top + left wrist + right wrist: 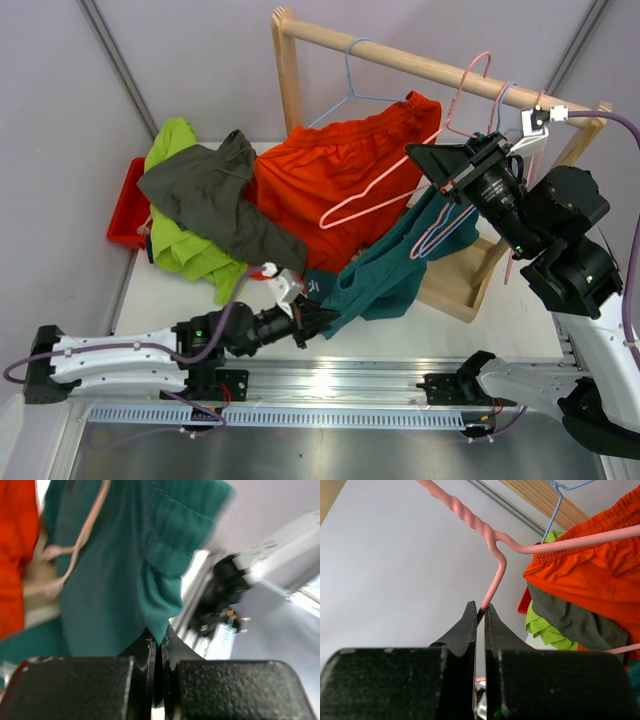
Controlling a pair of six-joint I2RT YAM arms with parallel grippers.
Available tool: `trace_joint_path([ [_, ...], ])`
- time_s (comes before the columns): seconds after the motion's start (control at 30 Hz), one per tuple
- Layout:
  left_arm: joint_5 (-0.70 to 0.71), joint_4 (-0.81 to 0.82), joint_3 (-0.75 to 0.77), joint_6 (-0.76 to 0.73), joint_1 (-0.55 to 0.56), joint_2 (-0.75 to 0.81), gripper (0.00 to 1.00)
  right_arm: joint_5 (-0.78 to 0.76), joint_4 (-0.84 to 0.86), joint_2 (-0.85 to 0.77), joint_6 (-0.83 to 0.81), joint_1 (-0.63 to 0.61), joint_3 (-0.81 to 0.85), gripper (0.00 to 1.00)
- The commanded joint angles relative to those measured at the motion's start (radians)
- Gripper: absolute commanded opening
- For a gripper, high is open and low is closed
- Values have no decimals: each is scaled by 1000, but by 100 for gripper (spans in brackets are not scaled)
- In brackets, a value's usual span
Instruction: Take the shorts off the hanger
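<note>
So the left jaws (318,318) are clamped tight on the bottom edge of the teal shorts (385,280), with the hem pinched right between the two black fingertips (148,647) in the left wrist view. From that pinch the teal fabric runs up and away toward the right arm, where it still hangs on a pink hanger (437,232) beside a blue hanger (455,228), just below the right jaws (428,158). Those right jaws are closed down on the wire of another pink hanger (492,587); the right wrist view shows the wire going straight in between the tips, with its twisted neck rising above them. Past the right jaws, over toward the left arm's side, the orange shorts (345,175) are spread out under the wooden rack (400,62), with a bare pink hanger (365,200) lying across them. Farther out that way, well apart from both jaws, the dark grey shorts (215,200) sit piled over the lime green shorts (180,215), and a red bin (125,205) peeks out behind them. The whole heap is on the white table (160,295), just beyond the left jaws.
</note>
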State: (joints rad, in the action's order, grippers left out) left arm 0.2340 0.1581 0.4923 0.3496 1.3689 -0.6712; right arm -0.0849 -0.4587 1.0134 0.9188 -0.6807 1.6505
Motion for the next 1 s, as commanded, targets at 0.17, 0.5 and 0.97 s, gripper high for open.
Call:
trace_joint_path([
  [0.17, 246, 29, -54, 193, 33, -218, 0, -38, 124, 22, -41, 9, 35, 0],
  [0.5, 360, 35, -95, 287, 174, -271, 0, -133, 193, 135, -100, 12, 90, 0],
  [0.97, 499, 60, -146, 486, 349, -496, 0, 0, 249, 191, 40, 109, 129, 0],
])
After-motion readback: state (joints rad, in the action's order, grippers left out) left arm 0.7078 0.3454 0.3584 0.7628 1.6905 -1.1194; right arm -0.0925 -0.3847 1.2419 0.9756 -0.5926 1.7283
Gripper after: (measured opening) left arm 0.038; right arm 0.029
